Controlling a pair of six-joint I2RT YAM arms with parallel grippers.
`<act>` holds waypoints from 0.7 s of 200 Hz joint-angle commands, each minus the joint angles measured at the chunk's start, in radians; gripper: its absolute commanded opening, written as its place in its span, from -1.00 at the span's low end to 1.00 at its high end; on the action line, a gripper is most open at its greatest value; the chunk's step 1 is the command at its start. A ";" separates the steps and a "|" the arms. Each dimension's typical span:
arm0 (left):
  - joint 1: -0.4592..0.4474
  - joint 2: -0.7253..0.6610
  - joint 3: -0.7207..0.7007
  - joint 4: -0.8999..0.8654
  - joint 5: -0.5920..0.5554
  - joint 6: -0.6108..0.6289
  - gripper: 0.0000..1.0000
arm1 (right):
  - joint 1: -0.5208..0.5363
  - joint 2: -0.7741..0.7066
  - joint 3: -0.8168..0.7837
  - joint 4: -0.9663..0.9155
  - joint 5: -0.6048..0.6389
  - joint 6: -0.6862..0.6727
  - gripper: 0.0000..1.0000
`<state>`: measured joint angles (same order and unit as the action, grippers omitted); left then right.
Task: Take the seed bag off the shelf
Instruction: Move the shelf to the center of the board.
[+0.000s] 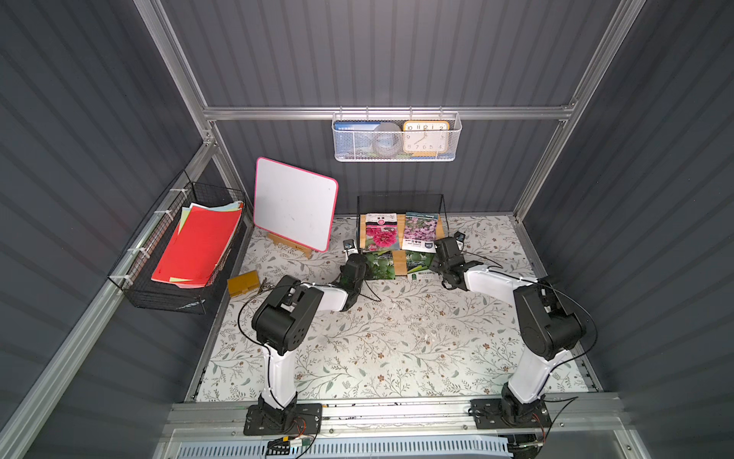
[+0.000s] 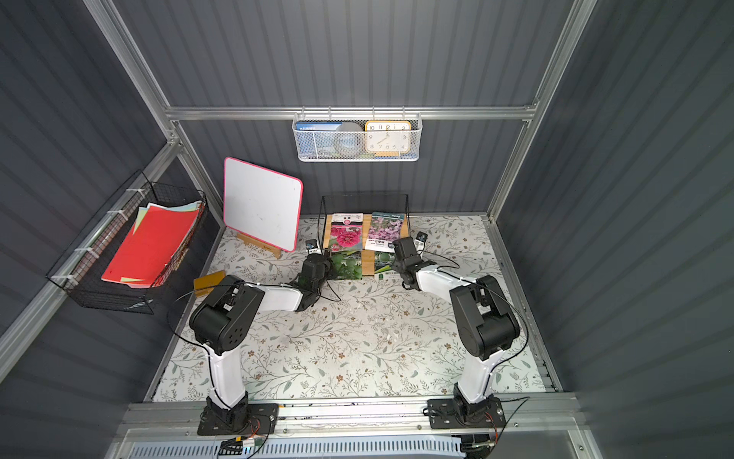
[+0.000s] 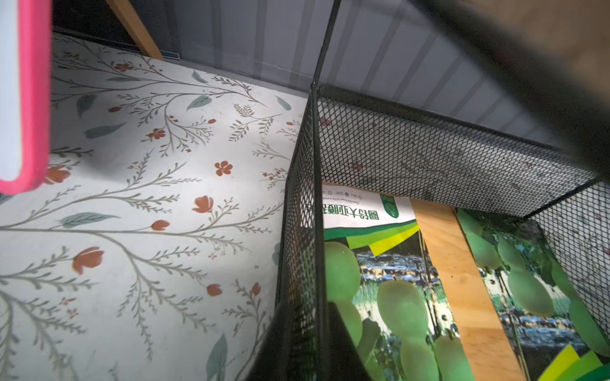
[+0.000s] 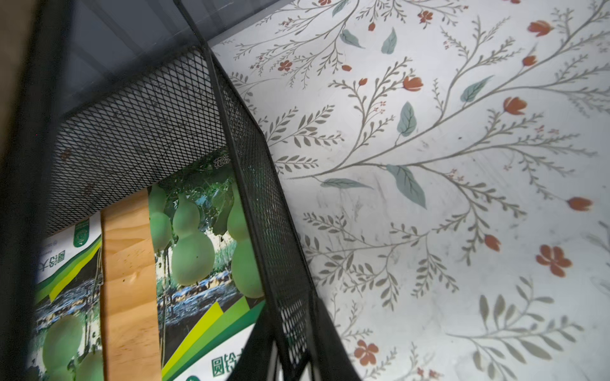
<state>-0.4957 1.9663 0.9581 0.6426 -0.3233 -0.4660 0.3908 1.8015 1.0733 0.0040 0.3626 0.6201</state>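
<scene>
My left pincer [image 3: 307, 330] and right pincer [image 4: 290, 330] each clamp a side mesh of the shelf [image 1: 400, 260]; on its lower board gourd seed bags [image 1: 379, 268] lie flat, long axes front-to-back, one just inside each pincer.

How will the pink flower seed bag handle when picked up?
The pink flower seed bag lies flat and thin on the shelf, so probably light and floppy. Its printed face looks smooth, so a push would likely slide it.
</scene>
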 commanded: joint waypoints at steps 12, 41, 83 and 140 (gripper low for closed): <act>-0.064 -0.018 -0.035 0.026 0.135 -0.158 -1.00 | 0.063 0.010 -0.098 -0.163 -0.045 -0.023 -1.00; -0.077 -0.018 -0.054 0.031 0.122 -0.178 -1.00 | 0.073 -0.013 -0.145 -0.152 -0.034 -0.005 -1.00; -0.099 -0.027 -0.073 0.016 0.102 -0.207 -1.00 | 0.074 0.005 -0.170 -0.130 -0.018 0.003 -1.00; -0.116 -0.014 -0.058 -0.021 0.081 -0.224 -0.96 | 0.075 0.026 -0.144 -0.155 -0.016 -0.003 -1.00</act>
<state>-0.5476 1.9553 0.9047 0.6849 -0.4183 -0.5205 0.4294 1.7424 0.9627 0.0708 0.4465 0.6533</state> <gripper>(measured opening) 0.179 0.175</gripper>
